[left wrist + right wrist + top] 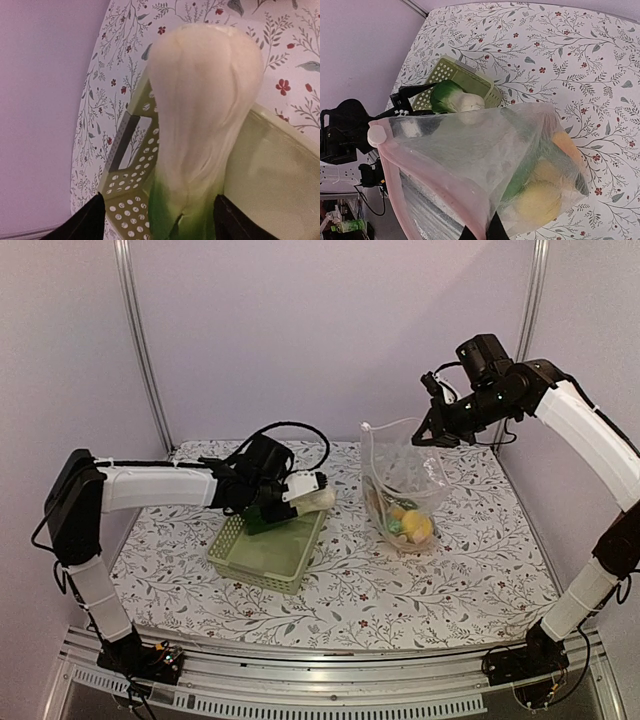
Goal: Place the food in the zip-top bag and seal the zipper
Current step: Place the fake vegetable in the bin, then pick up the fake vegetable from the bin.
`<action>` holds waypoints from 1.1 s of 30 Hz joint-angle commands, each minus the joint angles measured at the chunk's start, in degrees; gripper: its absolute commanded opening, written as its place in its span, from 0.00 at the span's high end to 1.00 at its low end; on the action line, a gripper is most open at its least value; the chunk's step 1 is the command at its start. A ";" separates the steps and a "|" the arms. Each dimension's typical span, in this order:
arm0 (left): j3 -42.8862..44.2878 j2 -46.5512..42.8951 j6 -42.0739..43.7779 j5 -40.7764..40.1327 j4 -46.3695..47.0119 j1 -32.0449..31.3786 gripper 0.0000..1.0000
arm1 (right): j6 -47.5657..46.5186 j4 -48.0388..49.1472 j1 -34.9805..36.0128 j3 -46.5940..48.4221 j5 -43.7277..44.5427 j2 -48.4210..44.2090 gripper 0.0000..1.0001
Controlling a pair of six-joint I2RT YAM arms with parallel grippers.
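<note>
My left gripper (298,502) is opening around a toy bok choy (200,125) with a white stalk and green leaves (318,502), over the far end of the pale green basket (262,558). The bok choy also shows in the right wrist view (452,97). My right gripper (432,432) is shut on the rim of the clear zip-top bag (405,480) and holds it up with its mouth open. Its pinkish zipper (430,175) runs along the mouth edge. Inside the bag lie yellow (540,202) and orange (566,145) fruits and a green piece (520,175).
The basket (280,175) stands left of centre on the flowered tablecloth (450,580). A metal frame post (140,340) rises at the back left and another (535,300) at the back right. The basket's perforated wall and handle slot (125,145) lie just below the bok choy.
</note>
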 commanded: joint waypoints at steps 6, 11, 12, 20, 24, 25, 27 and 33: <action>15.35 -6.11 -44.00 -21.42 -13.56 -6.79 0.23 | 1.85 4.90 -0.40 -3.06 -1.09 -1.59 0.99; 18.88 -7.17 -89.64 -16.80 -21.57 -6.89 0.27 | 1.72 5.55 -0.38 -2.89 -2.48 -0.32 0.99; 17.81 -7.52 -96.62 -16.08 -21.52 -6.91 0.28 | 1.58 5.64 -0.37 -2.89 -2.55 -0.22 0.99; 3.50 -10.49 -128.98 -5.97 -17.23 -2.91 0.29 | -0.68 5.12 -0.64 -3.15 -2.76 0.02 0.99; -2.28 -10.67 -142.59 -1.61 -14.98 -2.22 0.29 | -1.35 5.11 -1.17 -3.15 -3.41 -0.07 0.99; -3.36 -10.57 -146.18 -1.27 -14.92 -2.22 0.29 | -1.45 5.24 -1.19 -3.34 -3.42 -0.23 0.99; -5.44 -10.75 -151.21 -1.28 -13.05 -1.97 0.29 | -1.53 5.54 -1.27 -3.74 -3.64 -0.40 0.99; -9.88 -11.28 -156.64 -3.05 -6.11 0.36 0.27 | -1.34 6.34 -1.37 -5.35 -3.96 -1.20 0.99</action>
